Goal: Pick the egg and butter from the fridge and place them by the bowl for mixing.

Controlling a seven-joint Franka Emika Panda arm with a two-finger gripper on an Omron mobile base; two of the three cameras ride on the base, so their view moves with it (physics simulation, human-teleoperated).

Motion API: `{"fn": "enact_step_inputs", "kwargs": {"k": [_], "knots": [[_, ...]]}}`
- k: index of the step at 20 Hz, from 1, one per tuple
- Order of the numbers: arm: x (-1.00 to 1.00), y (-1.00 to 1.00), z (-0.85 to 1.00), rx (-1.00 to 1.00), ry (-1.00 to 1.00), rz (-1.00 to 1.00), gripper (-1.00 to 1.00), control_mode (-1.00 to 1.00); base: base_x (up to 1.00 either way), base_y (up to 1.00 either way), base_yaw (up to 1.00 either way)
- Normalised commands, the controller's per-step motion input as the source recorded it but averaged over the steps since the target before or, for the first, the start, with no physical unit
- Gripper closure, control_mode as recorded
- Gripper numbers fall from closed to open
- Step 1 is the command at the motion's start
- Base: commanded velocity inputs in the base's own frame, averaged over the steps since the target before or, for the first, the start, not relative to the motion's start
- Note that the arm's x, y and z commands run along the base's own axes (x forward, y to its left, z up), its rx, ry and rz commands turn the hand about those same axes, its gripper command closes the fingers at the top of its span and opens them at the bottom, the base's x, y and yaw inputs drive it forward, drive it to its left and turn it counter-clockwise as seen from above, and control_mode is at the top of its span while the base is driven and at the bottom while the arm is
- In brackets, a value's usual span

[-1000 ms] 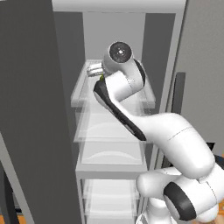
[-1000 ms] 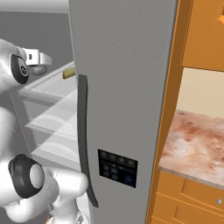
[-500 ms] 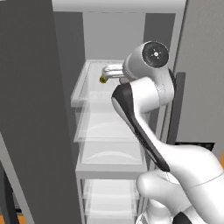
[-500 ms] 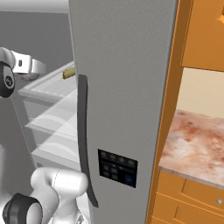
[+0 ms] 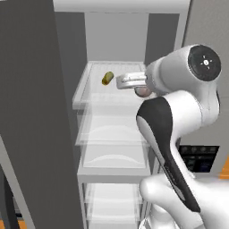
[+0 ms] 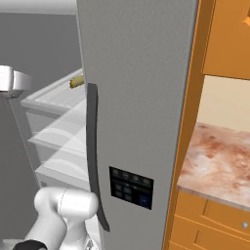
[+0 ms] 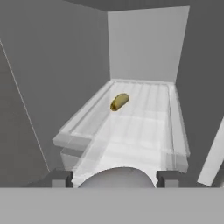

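We see the fridge (image 5: 40, 112) standing open, its translucent white shelves stacked one under another, and we take its top shelf (image 7: 144, 131) as our landmark. The butter (image 5: 107, 78) lies flat on that shelf, toward its back left part, an olive-yellow stick set slightly askew; from the right base view it shows as a small yellow piece (image 6: 76, 82) at the shelf's far edge, just past the fridge door (image 6: 136, 97) with its dark vertical handle (image 6: 93, 151) and dark control panel (image 6: 131, 187).

The gripper (image 7: 114, 178) is at the front of the top shelf, pointing in along it toward the butter, which sits well ahead of the fingertips (image 7: 59, 178) in the hand view. A pale rounded lump, the egg (image 7: 116, 177), sits between the two dark tips, and they look to be closed on it, though we see only its upper curve and cannot be sure both pads touch. In the left base view the hand (image 5: 134, 81) reaches over the shelf's front right part, with a pinkish-grey rounded shape (image 5: 142, 91) just under it, probably the same egg.

To the right of the fridge are orange cabinets (image 6: 215, 215) and a mottled counter (image 6: 215, 161).
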Motion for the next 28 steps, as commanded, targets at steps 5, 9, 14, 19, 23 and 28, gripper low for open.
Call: {"fn": "enact_step_inputs", "kwargs": {"k": [5,9,14,19,23,28], "knots": [[-0.91,-0.39,0.12,0.01,0.0,0.17,1.0,-1.0,0.0,0.0,0.0],[-0.62,-0.24,0.08,0.0,-0.08,0.19,1.0,-1.0,0.0,0.0,0.0],[0.0,0.0,0.0,0.0,0.0,0.0,1.0,1.0,-0.99,-0.38,0.05],[0.0,0.0,0.0,0.0,0.0,0.0,1.0,1.0,-1.0,-0.27,-0.02],[0.0,0.0,0.0,0.0,0.0,0.0,1.0,1.0,-1.0,-0.96,-0.26],[0.0,0.0,0.0,0.0,0.0,0.0,1.0,1.0,-0.99,-1.0,-0.31]]}}
